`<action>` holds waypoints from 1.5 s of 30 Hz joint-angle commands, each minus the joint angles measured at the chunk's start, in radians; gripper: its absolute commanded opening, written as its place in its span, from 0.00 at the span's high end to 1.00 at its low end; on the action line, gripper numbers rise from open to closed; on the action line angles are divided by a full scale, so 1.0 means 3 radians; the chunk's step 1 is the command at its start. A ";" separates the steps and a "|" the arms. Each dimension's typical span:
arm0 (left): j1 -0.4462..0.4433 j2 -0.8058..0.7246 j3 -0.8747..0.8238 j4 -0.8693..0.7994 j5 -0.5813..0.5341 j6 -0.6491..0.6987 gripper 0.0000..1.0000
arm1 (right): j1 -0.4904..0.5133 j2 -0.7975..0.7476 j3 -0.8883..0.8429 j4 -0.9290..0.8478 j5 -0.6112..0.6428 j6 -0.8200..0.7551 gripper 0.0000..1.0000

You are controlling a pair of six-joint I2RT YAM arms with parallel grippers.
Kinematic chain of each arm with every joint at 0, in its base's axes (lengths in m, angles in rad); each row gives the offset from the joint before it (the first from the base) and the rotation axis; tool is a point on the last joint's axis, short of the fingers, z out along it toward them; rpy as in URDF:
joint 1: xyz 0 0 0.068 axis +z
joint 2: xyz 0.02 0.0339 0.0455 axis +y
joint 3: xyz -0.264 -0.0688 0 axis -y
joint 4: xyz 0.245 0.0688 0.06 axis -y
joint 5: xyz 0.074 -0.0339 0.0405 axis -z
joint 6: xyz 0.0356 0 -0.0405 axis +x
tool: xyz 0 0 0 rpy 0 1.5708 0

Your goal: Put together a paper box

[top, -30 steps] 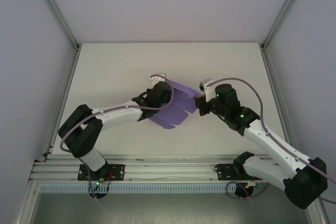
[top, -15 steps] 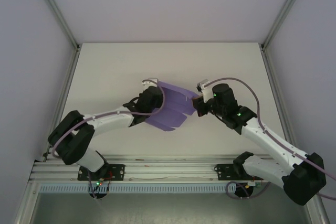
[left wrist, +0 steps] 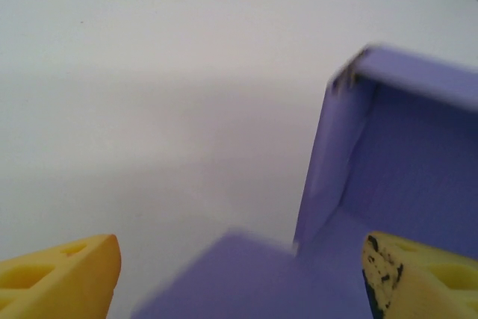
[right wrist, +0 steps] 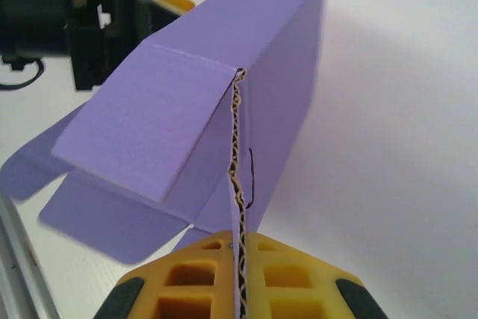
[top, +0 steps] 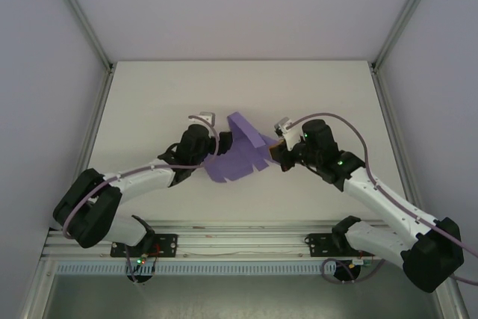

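Overhead view: the paper box [top: 237, 153], lavender card and only partly folded, sits near the middle of the bench [top: 164, 95]. Loose flaps splay toward 6 o'clock. One panel stands raised on the box's 12 o'clock side. The left end effector [top: 216, 149] is at the box's 9 o'clock edge and the right end effector [top: 278, 152] at its 3 o'clock edge. From this height neither jaw gap can be read.

Left wrist view: this settles the left side. The left end effector [left wrist: 239, 259] is spread wide, its yellow fingers [left wrist: 67, 278] at 7 and 5 o'clock of the picture. A flap of the paper box [left wrist: 403, 162] lies low between them, and nothing is clamped. An upright wall with a folded corner rises at 2 o'clock. Bare bench [left wrist: 149, 72] runs from 9 to 12 o'clock.

Right wrist view: the right end effector [right wrist: 237, 278] is closed tight on one card edge of the paper box [right wrist: 194, 110]. The corrugated cut edge runs up from between its yellow fingers [right wrist: 187, 282] at 6 o'clock. The box body stretches toward 12 o'clock, with flaps hanging toward 8 o'clock. The left arm's black housing [right wrist: 82, 20] shows at 10 o'clock, past the box's far end. White bench [right wrist: 403, 147] lies at 3 o'clock.
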 commanded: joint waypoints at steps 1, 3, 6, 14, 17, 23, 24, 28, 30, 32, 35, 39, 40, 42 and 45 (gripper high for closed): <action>0.0145 0.0004 -0.0059 0.0282 0.0420 0.0148 0.14 | -0.0016 0.0015 0.0018 -0.0037 -0.0232 -0.0108 1.00; 0.0184 0.0040 -0.0025 0.0314 0.0625 0.0303 0.14 | -0.0014 0.0010 0.0038 -0.0057 -0.0355 -0.0136 1.00; 0.0194 0.0108 0.0109 0.0230 0.0981 0.0549 0.19 | -0.0014 -0.0014 0.0059 -0.0059 -0.0413 -0.0147 1.00; 0.0207 0.0333 0.0261 0.0256 0.1059 0.0579 0.29 | -0.0012 -0.0031 0.0160 -0.0097 -0.0489 -0.0113 1.00; 0.0255 0.0352 0.0269 0.0282 0.1072 0.0507 0.36 | -0.0013 -0.0051 0.0216 -0.0157 -0.0494 -0.0127 1.00; 0.0300 0.0229 0.0241 0.0290 0.1322 0.0497 0.65 | -0.0016 -0.0082 0.0277 -0.0213 -0.0479 -0.0142 1.00; 0.0302 0.0219 0.0243 0.0281 0.1316 0.0521 0.66 | -0.0021 -0.0082 0.0285 -0.0208 -0.0488 -0.0136 1.00; 0.0301 0.0193 0.0249 0.0255 0.1251 0.0561 0.76 | -0.0013 -0.0088 0.0296 -0.0192 -0.0527 -0.0116 1.00; 0.0298 0.0172 0.0247 0.0266 0.1244 0.0554 0.86 | -0.0012 -0.0081 0.0301 -0.0220 -0.0479 -0.0124 1.00; 0.0300 0.0149 0.0242 0.0263 0.1212 0.0544 0.95 | -0.0014 -0.0085 0.0301 -0.0228 -0.0392 -0.0097 1.00; 0.0302 0.0096 0.0207 0.0250 0.1148 0.0527 0.99 | -0.0016 -0.0117 0.0251 -0.0188 -0.0245 -0.0027 0.93; 0.0289 -0.0023 0.0138 0.0159 0.0816 0.0378 1.00 | -0.0016 -0.0177 0.0184 -0.0152 0.0146 0.0049 0.64; 0.0285 -0.0064 0.0118 0.0111 0.0697 0.0332 1.00 | -0.0017 -0.0197 0.0193 -0.0153 0.0284 0.0075 0.60; 0.0263 -0.0132 0.0060 0.0050 0.0510 0.0269 1.00 | -0.0017 -0.0251 0.0194 -0.0113 0.0468 0.0157 0.46; 0.0215 -0.0216 -0.0057 -0.0003 0.0291 0.0199 1.00 | -0.0018 -0.0392 0.0134 0.0053 0.0545 0.0280 0.38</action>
